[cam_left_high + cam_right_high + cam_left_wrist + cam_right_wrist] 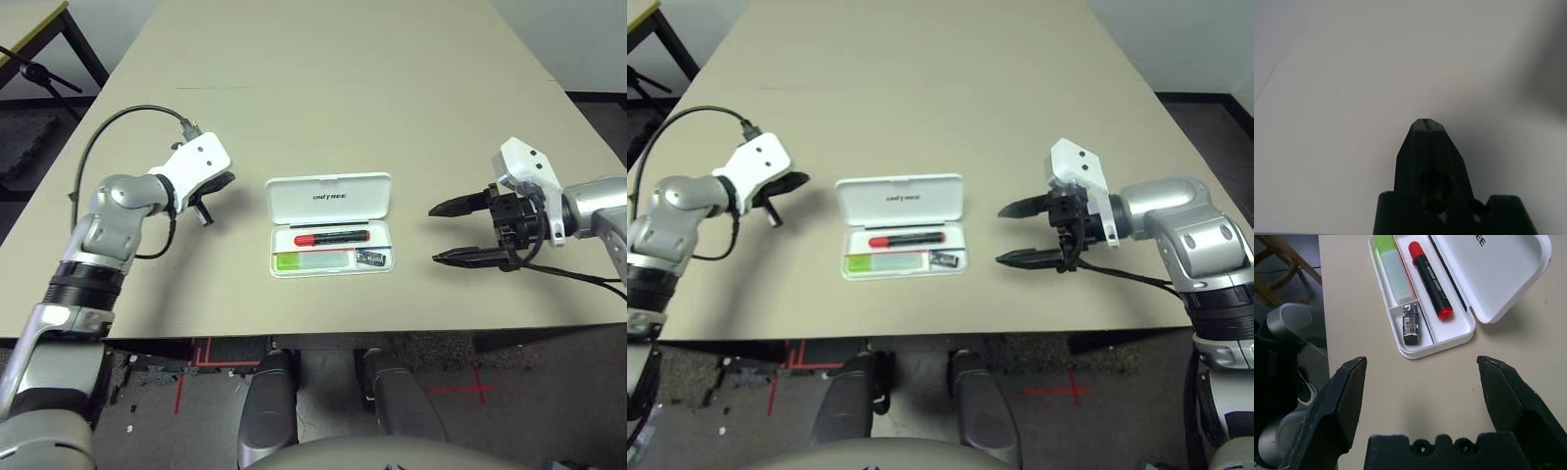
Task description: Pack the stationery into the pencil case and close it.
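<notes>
White pencil case [329, 198] lying open mid-table between the two grippers, right gripper [482, 230] spread wide to its right, left gripper [1429, 147] pressed together to its left, barcode-like label on the dark block [1410, 324] legible from the right wrist.

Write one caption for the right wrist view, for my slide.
Open end effector before the open white pencil case holding marker, highlighter and small dark block.

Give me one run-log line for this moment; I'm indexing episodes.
case: open, stationery inside | lid: raised, not closed | left gripper: shut, empty | right gripper: open, empty, beside case
</notes>
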`<state>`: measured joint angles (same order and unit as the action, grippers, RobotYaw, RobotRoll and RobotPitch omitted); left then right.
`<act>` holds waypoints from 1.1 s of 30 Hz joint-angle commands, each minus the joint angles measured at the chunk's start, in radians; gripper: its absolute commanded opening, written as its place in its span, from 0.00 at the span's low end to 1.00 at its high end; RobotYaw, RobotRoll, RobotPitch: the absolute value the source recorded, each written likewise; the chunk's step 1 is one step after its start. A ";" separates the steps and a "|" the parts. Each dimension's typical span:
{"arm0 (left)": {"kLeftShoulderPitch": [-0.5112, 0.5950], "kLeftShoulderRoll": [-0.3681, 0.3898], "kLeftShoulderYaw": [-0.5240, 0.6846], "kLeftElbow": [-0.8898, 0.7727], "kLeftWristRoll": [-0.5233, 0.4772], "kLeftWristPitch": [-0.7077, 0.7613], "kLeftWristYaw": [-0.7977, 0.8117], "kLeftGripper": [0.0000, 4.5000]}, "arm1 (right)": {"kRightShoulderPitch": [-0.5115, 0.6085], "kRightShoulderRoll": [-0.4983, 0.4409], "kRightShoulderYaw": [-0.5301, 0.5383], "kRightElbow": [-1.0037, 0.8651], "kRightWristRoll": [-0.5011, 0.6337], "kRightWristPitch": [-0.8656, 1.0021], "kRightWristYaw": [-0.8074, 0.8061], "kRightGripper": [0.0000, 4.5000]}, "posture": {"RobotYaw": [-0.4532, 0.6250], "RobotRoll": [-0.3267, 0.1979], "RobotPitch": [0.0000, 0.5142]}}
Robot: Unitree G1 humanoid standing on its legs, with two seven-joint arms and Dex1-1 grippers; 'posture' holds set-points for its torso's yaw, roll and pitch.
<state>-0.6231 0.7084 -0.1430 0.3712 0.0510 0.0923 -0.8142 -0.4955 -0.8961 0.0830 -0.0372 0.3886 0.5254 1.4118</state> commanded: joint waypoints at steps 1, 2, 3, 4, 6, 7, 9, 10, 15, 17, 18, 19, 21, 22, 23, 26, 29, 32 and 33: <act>-0.004 -0.027 0.020 -0.021 -0.044 0.005 -0.033 0.01 | -0.011 0.000 0.018 0.000 -0.008 -0.015 0.004 1.00 | 0.39 0.62 0.31; 0.002 -0.034 0.023 -0.041 -0.062 0.001 -0.054 0.01 | -0.011 -0.003 0.019 0.000 -0.011 -0.018 0.005 1.00 | 0.39 0.62 0.31; 0.009 -0.039 0.025 -0.061 -0.082 -0.002 -0.076 0.01 | -0.011 -0.005 0.019 0.000 -0.013 -0.021 0.005 1.00 | 0.39 0.62 0.31; 0.018 -0.042 0.028 -0.088 -0.107 -0.006 -0.105 0.01 | -0.010 -0.006 0.019 -0.001 -0.013 -0.021 0.006 1.00 | 0.39 0.62 0.31; 0.039 -0.040 0.029 -0.144 -0.154 -0.011 -0.163 0.01 | -0.010 -0.009 0.019 -0.002 -0.013 -0.021 0.007 1.00 | 0.39 0.62 0.32; 0.052 -0.036 0.027 -0.173 -0.175 -0.008 -0.192 0.01 | -0.010 -0.010 0.019 -0.002 -0.014 -0.022 0.007 1.00 | 0.39 0.62 0.32; 0.079 -0.028 0.018 -0.240 -0.211 0.011 -0.245 0.01 | -0.010 -0.009 0.022 0.001 -0.017 -0.024 0.006 1.00 | 0.39 0.62 0.32; 0.091 -0.027 0.011 -0.274 -0.223 0.024 -0.262 0.01 | -0.011 -0.009 0.023 0.003 -0.019 -0.025 0.005 1.00 | 0.39 0.62 0.32; 0.137 -0.010 -0.035 -0.398 -0.223 0.087 -0.317 0.01 | -0.015 -0.003 0.029 0.010 -0.029 -0.034 -0.003 1.00 | 0.40 0.62 0.32; 0.148 -0.004 -0.055 -0.411 -0.203 0.084 -0.326 0.01 | -0.017 -0.001 0.032 0.013 -0.031 -0.037 -0.003 1.00 | 0.40 0.62 0.32; 0.152 -0.004 -0.064 -0.416 -0.199 0.086 -0.329 0.01 | -0.018 0.000 0.033 0.014 -0.033 -0.039 -0.002 1.00 | 0.40 0.62 0.32; 0.155 -0.008 -0.074 -0.420 -0.194 0.087 -0.329 0.01 | -0.020 0.002 0.036 0.017 -0.037 -0.042 -0.002 1.00 | 0.40 0.62 0.32; 0.158 -0.013 -0.102 -0.415 -0.172 0.078 -0.329 0.01 | -0.022 0.005 0.042 0.023 -0.046 -0.050 -0.003 1.00 | 0.40 0.62 0.32; 0.160 -0.017 -0.117 -0.404 -0.155 0.065 -0.327 0.01 | -0.023 0.008 0.044 0.025 -0.050 -0.053 -0.004 1.00 | 0.40 0.62 0.32; 0.161 -0.020 -0.130 -0.394 -0.142 0.054 -0.324 0.01 | -0.023 0.010 0.045 0.026 -0.052 -0.055 -0.005 1.00 | 0.40 0.62 0.32; 0.163 -0.032 -0.158 -0.370 -0.114 0.036 -0.320 0.01 | -0.025 0.014 0.050 0.030 -0.059 -0.058 -0.010 1.00 | 0.39 0.62 0.32; 0.160 -0.028 -0.191 -0.334 -0.065 0.007 -0.322 0.01 | -0.028 0.014 0.054 0.036 -0.068 -0.065 -0.016 1.00 | 0.39 0.62 0.32; 0.161 -0.019 -0.216 -0.322 -0.052 0.024 -0.349 0.01 | -0.030 0.015 0.057 0.041 -0.073 -0.069 -0.018 1.00 | 0.39 0.62 0.32; 0.162 -0.021 -0.221 -0.327 -0.058 0.035 -0.358 0.01 | -0.029 0.014 0.058 0.041 -0.075 -0.071 -0.019 1.00 | 0.39 0.62 0.32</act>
<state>-0.4887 0.6794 -0.3070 0.0144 -0.0420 0.0968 -1.1335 -0.5234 -0.8849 0.1295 0.0004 0.3265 0.4646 1.3961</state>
